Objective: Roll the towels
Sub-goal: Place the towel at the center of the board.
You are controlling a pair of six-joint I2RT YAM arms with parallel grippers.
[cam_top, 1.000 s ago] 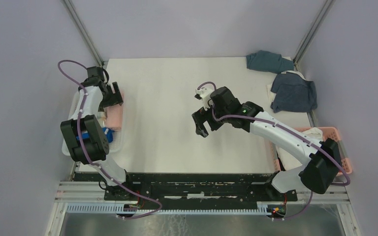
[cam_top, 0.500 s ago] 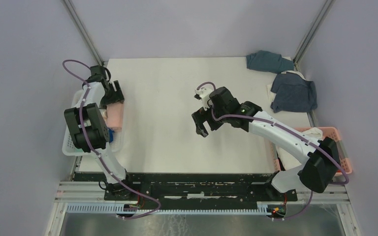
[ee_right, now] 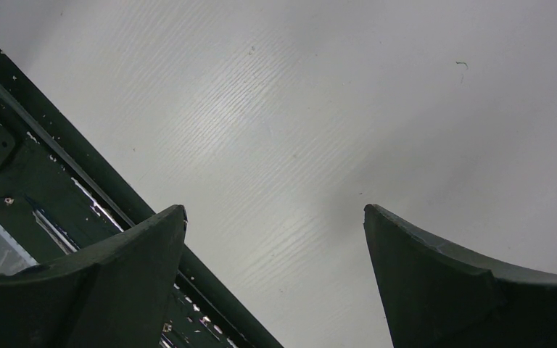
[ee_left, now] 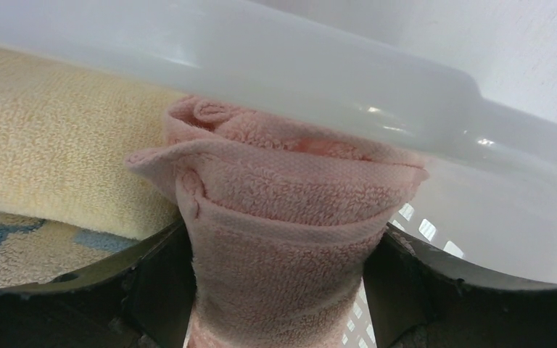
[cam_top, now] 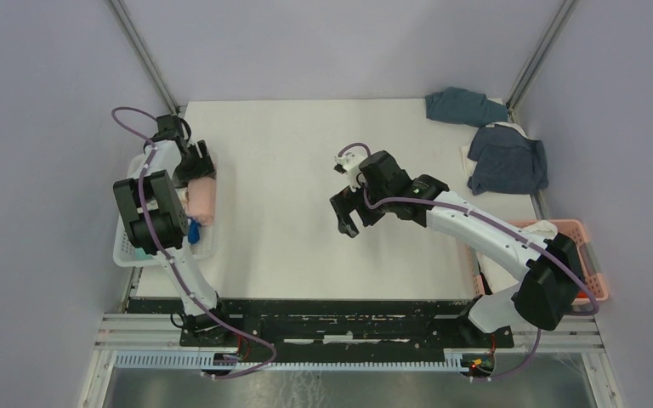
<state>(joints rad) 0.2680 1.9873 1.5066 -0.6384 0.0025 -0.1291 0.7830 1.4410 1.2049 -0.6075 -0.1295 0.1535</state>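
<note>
Broadly, a white table [cam_top: 306, 170] fills the middle of the scene, with both arms reaching out over it from the near edge. A white lattice basket [cam_top: 123, 255] sits at the table's left edge and a pink basket [cam_top: 593, 255] at its right edge, the latter with a pale cloth [cam_top: 544, 229] lying in it. In the far right corner two loose, crumpled towels lie on the table: a slate blue towel [cam_top: 510, 161] and, just beyond it, a teal towel [cam_top: 463, 106]. At the far end of the white basket the left gripper [cam_top: 197, 170] has a rolled pink towel [ee_left: 283, 203] between its fingers, which press against both sides of the roll and pinch it slightly narrower there; the roll sits at the basket's right rim, its spiral end pointing at the wall of the basket. A cream towel [ee_left: 58, 167] lies just beside the roll inside the basket, and a bright blue towel [cam_top: 192, 229] shows nearer along the same basket. The right gripper [ee_right: 275, 210] hangs above bare table near the middle, well apart from every towel, its jaws spread wide with nothing between them.
</note>
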